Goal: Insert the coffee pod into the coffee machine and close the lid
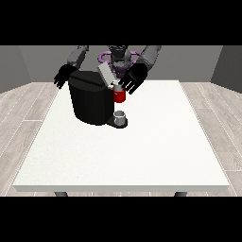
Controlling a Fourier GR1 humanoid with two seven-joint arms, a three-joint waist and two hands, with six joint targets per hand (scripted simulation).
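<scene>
The hand at the view's right [134, 78] hangs with fingers spread and relaxed, holding nothing, just above and beside a red thing at the machine [118, 96]; the raised grey lid [106, 74] tilts up close to its left, over the black machine [90, 98]. The hand at the view's left [63, 75] hangs open too, fingers loose, at the machine's far corner; below the red thing sits a grey thing [120, 116] on the machine's base, and I can't tell it for the pod.

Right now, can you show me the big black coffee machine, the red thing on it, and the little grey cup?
Big black coffee machine [90, 101]: front view, its dark body.
Red thing at the machine [119, 96]: front view, its red side.
Little grey cup [121, 116]: front view, its rim.
</scene>
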